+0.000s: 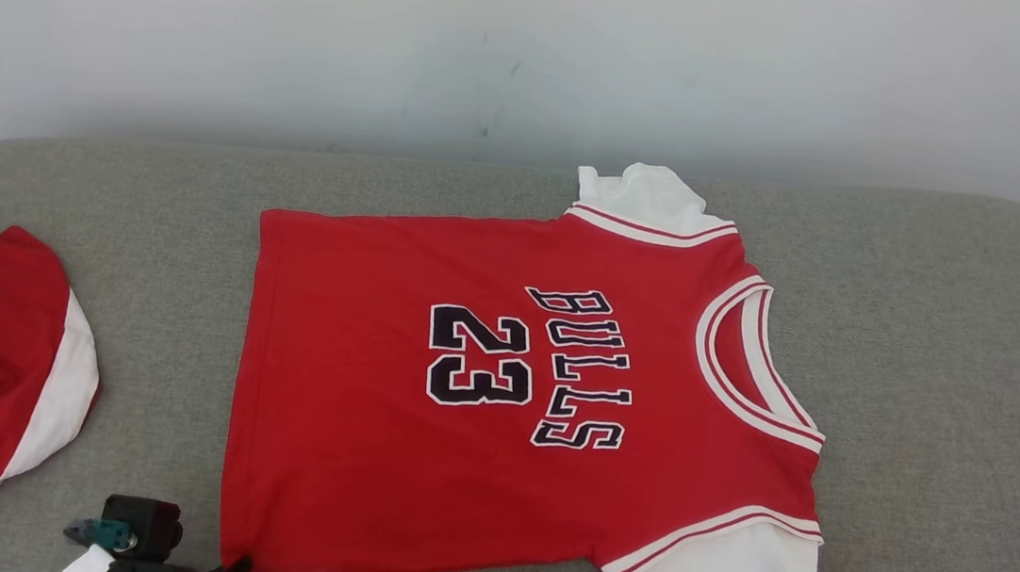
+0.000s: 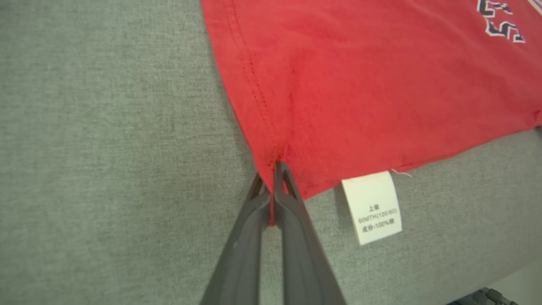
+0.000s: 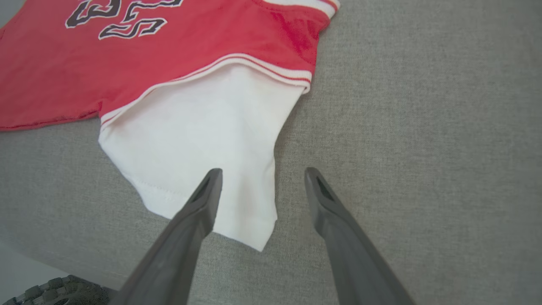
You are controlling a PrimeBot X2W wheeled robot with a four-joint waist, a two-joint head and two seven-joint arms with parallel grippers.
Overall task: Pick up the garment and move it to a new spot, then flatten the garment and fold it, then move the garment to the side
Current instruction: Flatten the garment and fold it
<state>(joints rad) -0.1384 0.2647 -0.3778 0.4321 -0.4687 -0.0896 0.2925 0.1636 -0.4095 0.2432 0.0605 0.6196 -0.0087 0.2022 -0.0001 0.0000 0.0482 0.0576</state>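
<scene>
Honestly, with the left gripper (image 2: 274, 167) clenched on the jersey (image 1: 340, 458) at its hem corner, I'd get the wide-open right gripper (image 3: 263, 173) pinching the white sleeve (image 3: 203, 127) before lifting evenly.

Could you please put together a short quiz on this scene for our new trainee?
1. True or false: the left tool is shut on a corner of the red jersey at its hem.
2. Pick one. The right tool is: A) shut on the jersey; B) open at the edge of the white sleeve; C) shut and empty.
3. Fill in: the number printed on the jersey is ___.

Key: 1 true; 2 B; 3 23.
</scene>
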